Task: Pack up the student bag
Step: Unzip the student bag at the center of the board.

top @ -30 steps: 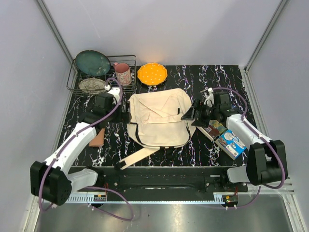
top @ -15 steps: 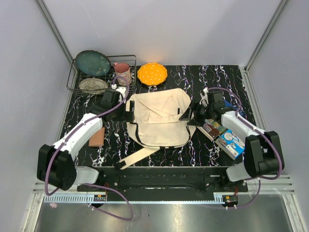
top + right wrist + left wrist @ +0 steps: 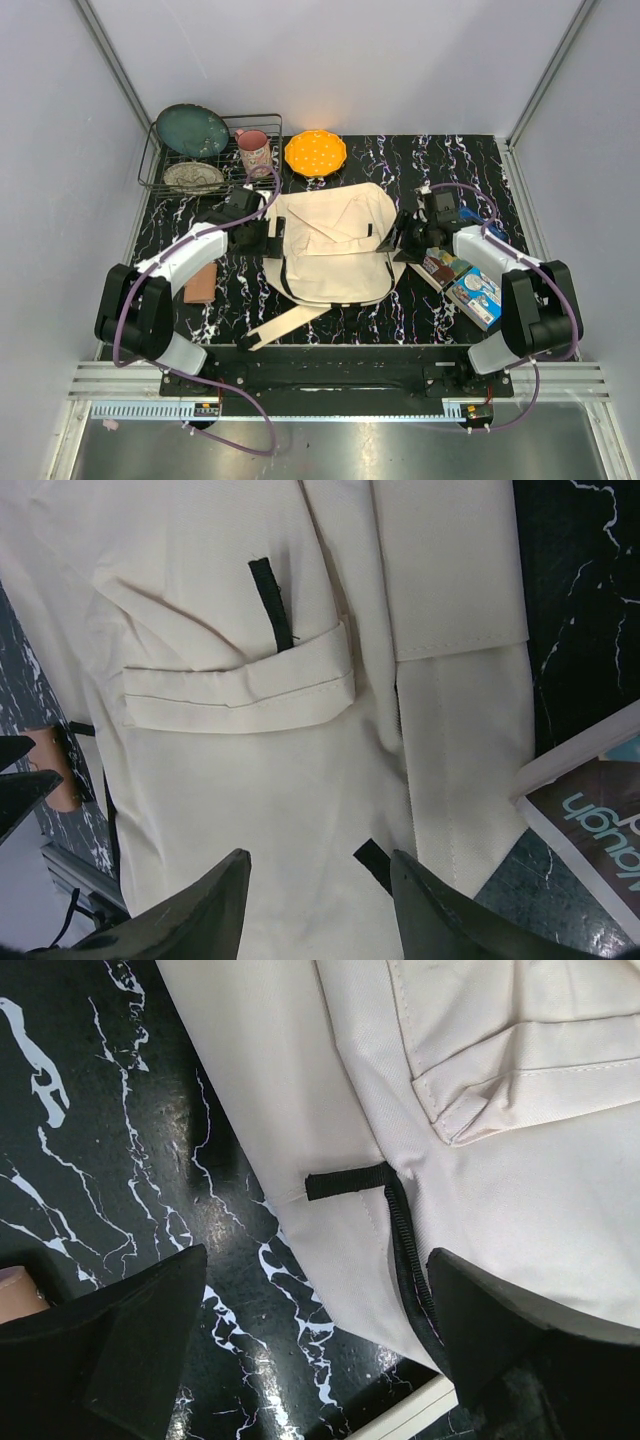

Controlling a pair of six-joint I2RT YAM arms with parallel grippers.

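Cream student bag [image 3: 330, 250] mid-table | books [image 3: 462, 280] right | rack [image 3: 222, 152] behind | left gripper [image 3: 315, 1260] wide | right gripper [image 3: 318, 860] closing

Black marbled table [image 3: 480, 160]: student bag [image 3: 335, 255], wire rack [image 3: 272, 140], orange plate [image 3: 315, 152], book [image 3: 441, 267], blue box [image 3: 478, 295].

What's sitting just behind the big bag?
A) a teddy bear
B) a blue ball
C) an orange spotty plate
C: the top view shows an orange plate with pale dots lying just beyond the student bag.
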